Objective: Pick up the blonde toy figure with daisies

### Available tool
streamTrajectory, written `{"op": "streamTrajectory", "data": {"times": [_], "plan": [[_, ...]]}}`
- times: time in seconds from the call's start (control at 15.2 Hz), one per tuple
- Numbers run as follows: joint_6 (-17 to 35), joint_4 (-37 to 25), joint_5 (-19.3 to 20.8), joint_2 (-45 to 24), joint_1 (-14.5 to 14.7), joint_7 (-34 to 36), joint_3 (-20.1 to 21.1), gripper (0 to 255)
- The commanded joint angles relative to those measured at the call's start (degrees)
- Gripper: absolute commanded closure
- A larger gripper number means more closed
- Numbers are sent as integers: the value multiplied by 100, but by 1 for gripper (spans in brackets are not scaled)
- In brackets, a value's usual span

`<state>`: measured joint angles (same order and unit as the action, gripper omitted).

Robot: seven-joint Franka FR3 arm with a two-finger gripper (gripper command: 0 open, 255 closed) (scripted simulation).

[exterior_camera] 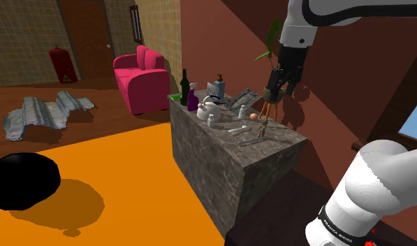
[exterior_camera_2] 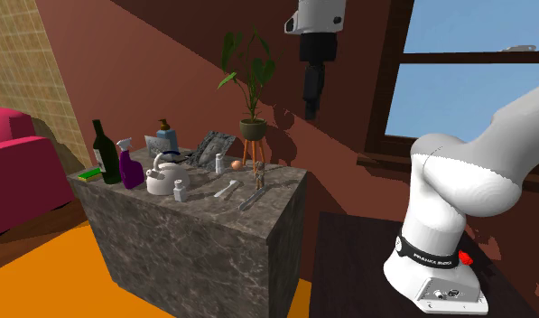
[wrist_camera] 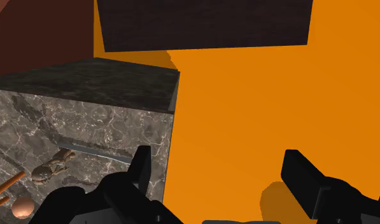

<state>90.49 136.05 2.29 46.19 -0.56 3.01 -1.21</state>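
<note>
Wrist view: one toy figure on one counter, one hand, fingers apart

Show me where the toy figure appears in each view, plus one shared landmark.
Shoulder view: toy figure on the marble counter, toward its right corner.
Second exterior view: figure near the counter's right end, before the potted plant.
Wrist view: figure on the counter, to one side of the gripper.
Shared landmark: the peach ball beside it.
</note>
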Motion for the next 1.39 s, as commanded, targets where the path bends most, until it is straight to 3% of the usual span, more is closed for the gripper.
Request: {"op": "streamTrajectory", "data": {"times": [0.0, 0.73, 1.32], "plan": [[0, 0, 0, 0, 0, 0, 0, 0], [1458, 121, 575, -1381, -298, -1207, -1137, 0], [2529, -457, 515, -3077, -388, -2274, -2002, 0]]}}
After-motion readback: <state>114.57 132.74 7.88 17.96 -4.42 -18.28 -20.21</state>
